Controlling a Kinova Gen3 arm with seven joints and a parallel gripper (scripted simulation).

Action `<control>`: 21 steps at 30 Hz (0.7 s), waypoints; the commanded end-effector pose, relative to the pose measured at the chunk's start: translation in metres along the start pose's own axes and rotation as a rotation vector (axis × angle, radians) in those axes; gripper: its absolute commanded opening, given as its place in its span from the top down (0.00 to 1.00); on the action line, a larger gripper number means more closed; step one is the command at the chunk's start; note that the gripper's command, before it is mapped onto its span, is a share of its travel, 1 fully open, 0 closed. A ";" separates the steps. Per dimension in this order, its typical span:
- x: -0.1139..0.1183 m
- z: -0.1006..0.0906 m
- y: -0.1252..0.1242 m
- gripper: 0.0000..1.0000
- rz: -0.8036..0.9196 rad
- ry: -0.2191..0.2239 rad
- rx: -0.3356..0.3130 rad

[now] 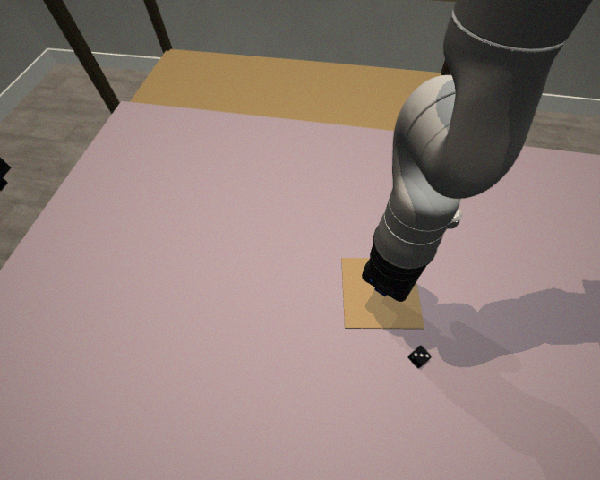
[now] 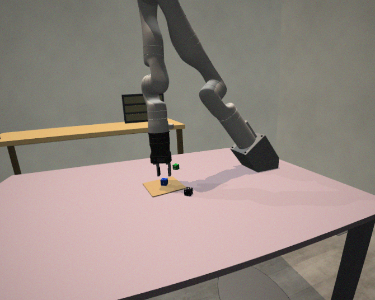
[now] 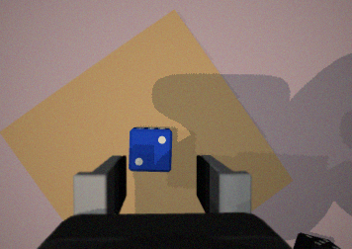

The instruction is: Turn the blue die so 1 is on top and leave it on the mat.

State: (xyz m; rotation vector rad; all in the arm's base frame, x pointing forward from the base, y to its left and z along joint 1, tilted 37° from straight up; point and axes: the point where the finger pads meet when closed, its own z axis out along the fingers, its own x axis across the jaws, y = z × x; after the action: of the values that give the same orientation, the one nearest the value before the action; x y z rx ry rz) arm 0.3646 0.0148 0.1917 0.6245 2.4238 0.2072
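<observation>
The blue die point(image 2: 163, 181) point(image 3: 150, 149) lies on the tan mat point(image 1: 357, 310) point(image 2: 155, 188) point(image 3: 99, 108) with two pips on top. My gripper point(image 2: 163, 174) point(image 3: 161, 176) is open and empty. It hangs just above the die, with one finger to each side in the wrist view. In the top view the gripper body hides the die. The mat lies flat on the pink table point(image 1: 186, 258) point(image 2: 84, 242).
A black die point(image 1: 419, 356) point(image 2: 188, 191) point(image 3: 313, 241) showing three lies on the table just off the mat's near corner. A green die point(image 2: 176, 166) lies behind the mat. The arm's base point(image 2: 257, 156) stands at the table's back right. A wooden side table point(image 2: 68, 130) stands behind.
</observation>
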 end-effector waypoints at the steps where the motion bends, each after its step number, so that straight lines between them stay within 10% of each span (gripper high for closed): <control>1: -0.006 0.002 -0.011 0.21 0.029 -0.009 0.018; 21: -0.006 0.009 -0.011 0.21 0.029 -0.009 0.018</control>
State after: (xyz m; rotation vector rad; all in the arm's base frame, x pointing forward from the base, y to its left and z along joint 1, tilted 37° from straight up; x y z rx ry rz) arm 0.3698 0.0100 0.1847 0.6418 2.4196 0.2028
